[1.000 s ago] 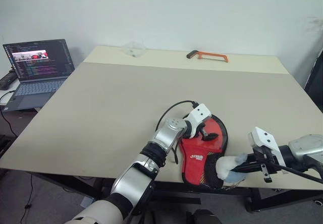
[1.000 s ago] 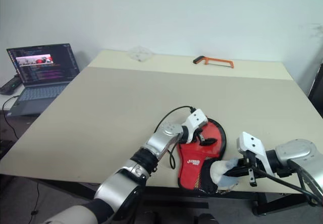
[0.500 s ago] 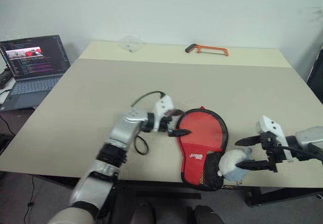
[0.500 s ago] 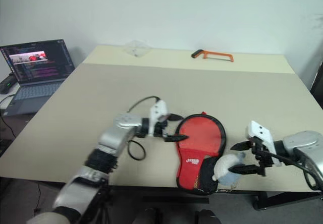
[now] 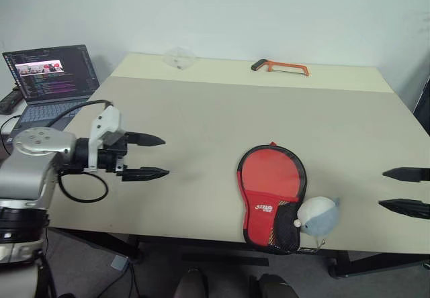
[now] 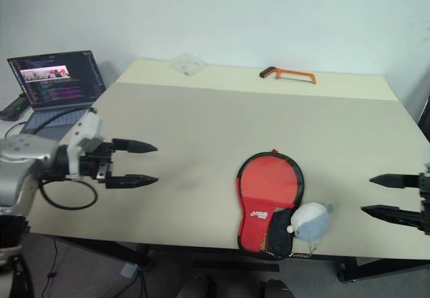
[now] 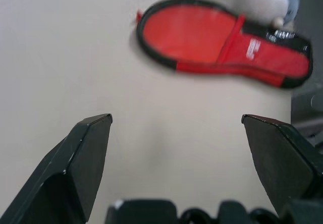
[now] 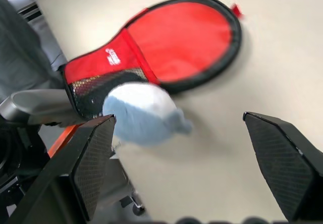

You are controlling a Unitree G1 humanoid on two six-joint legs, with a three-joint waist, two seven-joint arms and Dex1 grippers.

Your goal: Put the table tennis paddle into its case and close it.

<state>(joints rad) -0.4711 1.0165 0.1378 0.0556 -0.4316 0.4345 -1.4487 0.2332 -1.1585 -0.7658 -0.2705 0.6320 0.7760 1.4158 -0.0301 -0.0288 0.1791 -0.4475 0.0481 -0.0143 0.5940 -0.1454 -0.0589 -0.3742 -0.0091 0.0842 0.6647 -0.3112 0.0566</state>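
The case [image 5: 272,194] lies zipped at about 5 o'clock on the desk [image 5: 222,117], its plush ball [image 5: 317,215] near the front edge. The left gripper [image 5: 151,157] and the right gripper [image 5: 403,190] have spread fingers and hold nothing. A careless arm sweep could push it off the edge.

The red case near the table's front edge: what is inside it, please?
The case lies flat and looks closed on the table, a pale plush ball beside its narrow end. Its inside is covered, so whether the paddle is in it cannot be seen.
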